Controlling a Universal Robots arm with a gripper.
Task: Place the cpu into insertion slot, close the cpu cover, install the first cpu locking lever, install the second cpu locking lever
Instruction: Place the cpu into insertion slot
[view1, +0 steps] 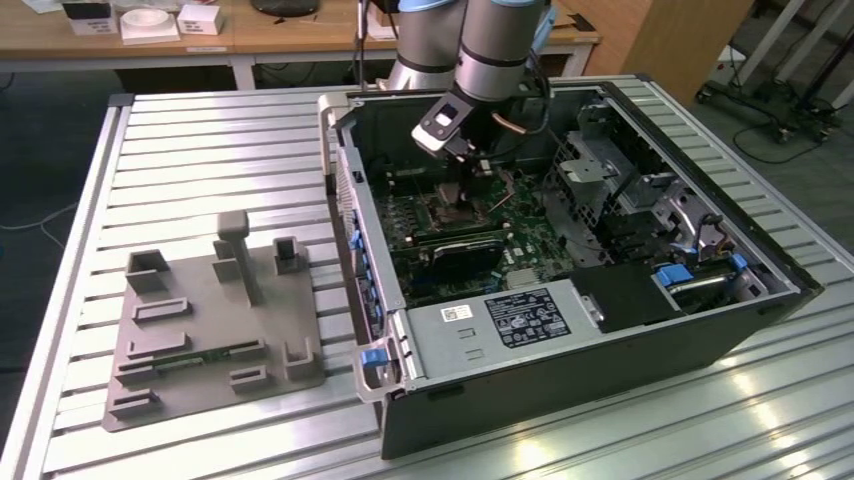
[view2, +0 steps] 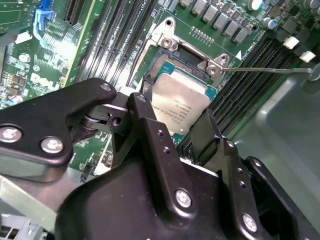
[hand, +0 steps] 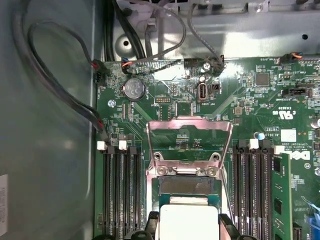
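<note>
My gripper (view2: 175, 111) is shut on the cpu (view2: 182, 95), a thin square chip with a silver-grey top, clamped by two opposite edges between the black fingers (view2: 150, 135). The cpu hangs tilted just above the insertion slot (view2: 172, 62), whose dark centre shows past the chip's far edge. In the first wrist view the cpu (hand: 187, 215) overlaps the near part of the insertion slot (hand: 189, 185). The cpu cover (hand: 190, 124) is swung open behind the slot. A thin lever rod (view2: 270, 70) sticks out sideways. In the exterior view the gripper (view1: 462, 188) reaches down inside the computer case (view1: 574, 340).
Long black memory slots (hand: 120, 190) flank the socket on both sides. Cables (hand: 65, 100) run along the case wall. A drive cage (view1: 627, 200) and power supply (view1: 507, 320) crowd the case. A grey fixture plate (view1: 200, 320) lies on the slatted table at the exterior view's left.
</note>
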